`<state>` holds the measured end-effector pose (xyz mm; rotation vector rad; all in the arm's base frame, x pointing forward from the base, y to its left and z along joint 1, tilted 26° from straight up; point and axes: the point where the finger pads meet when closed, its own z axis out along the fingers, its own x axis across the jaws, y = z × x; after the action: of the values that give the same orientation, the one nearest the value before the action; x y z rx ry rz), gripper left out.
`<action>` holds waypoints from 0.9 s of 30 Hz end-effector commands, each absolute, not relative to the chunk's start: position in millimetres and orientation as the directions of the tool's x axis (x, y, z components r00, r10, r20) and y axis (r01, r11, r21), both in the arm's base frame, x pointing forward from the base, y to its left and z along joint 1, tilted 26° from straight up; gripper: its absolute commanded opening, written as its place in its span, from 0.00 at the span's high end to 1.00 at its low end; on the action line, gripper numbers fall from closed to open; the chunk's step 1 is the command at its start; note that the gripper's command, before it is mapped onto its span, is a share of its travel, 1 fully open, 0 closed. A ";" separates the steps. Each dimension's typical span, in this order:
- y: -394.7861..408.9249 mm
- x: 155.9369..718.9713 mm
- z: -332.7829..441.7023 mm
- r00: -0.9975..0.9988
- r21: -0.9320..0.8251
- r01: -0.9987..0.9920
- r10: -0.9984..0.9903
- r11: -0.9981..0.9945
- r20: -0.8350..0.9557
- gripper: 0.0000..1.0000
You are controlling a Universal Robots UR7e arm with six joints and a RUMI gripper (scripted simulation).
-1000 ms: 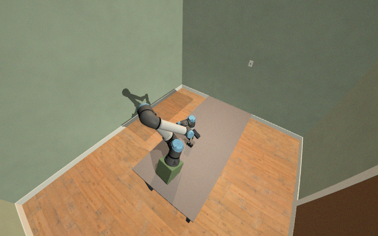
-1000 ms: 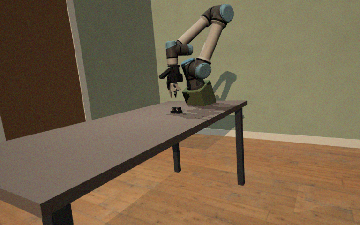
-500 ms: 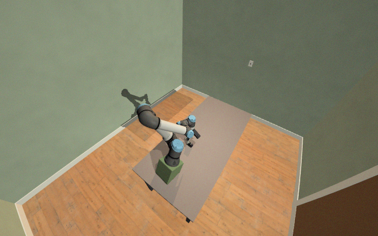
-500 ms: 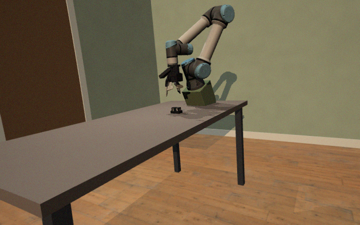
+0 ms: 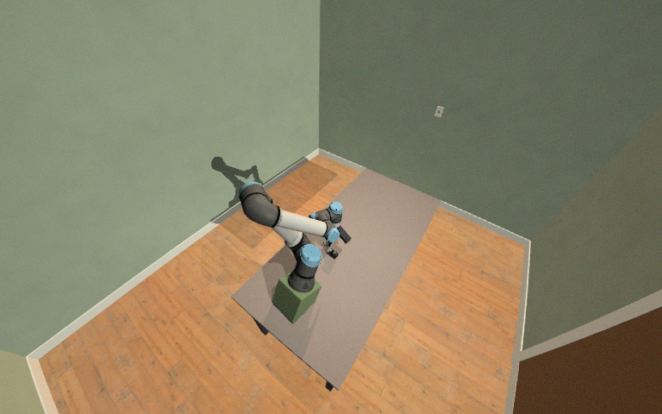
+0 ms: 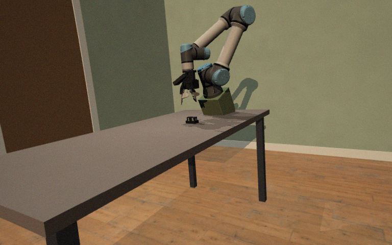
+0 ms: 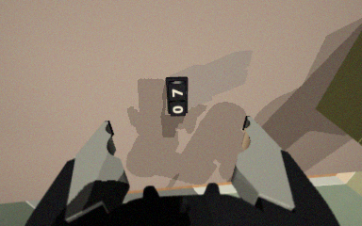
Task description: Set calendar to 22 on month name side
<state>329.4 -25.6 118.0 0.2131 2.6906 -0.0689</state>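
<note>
The black two-jaw gripper hangs with its grey fingers spread wide apart, holding nothing. The small black block calendar sits on the grey-brown table top at frame centre — both cubes in its tray, upper faces reading 7 and 0.
</note>
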 end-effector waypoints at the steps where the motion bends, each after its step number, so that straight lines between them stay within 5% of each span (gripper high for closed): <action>1: -25.5 329.0 119.7 -0.892 -0.015 0.161 0.139 0.987 -0.431 0.00; 27: -19.7 298.9 183.9 -0.892 -0.015 0.161 0.139 0.987 -0.431 0.00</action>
<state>303.1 -20.1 176.4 0.2158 2.6923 -0.0759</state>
